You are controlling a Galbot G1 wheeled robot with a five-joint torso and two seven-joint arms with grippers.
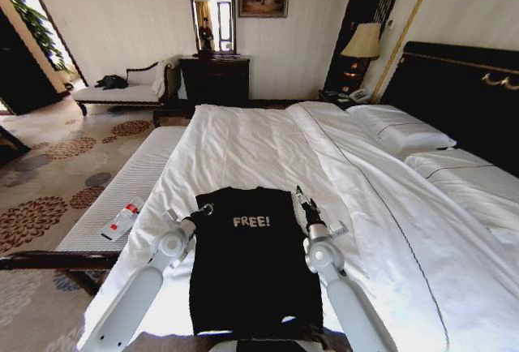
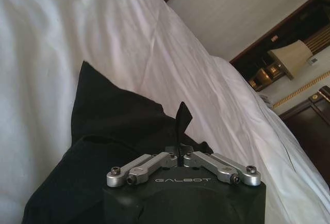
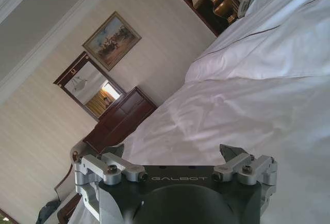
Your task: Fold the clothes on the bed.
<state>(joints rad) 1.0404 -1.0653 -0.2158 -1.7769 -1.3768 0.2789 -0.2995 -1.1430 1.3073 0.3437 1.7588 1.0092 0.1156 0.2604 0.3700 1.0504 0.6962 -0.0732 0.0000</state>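
A black short-sleeved cotton T-shirt with white "FREE!" lettering lies on the large white-sheeted bed, near its foot. The left tool pinches the shirt's shoulder fabric; the right tool, fingers spread, rests beside the opposite shoulder.

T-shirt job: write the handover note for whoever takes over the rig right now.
Left tool: shut on a pinch of the T-shirt at its upper left corner.
Right tool: open, above the duvet at the shirt's upper right edge, holding nothing.
T-shirt: lies on the near end of the bed, FREE! lettering up, sleeves apparently already turned in, body still broad.
Left to do: the right-side grasp and the lengthwise fold.
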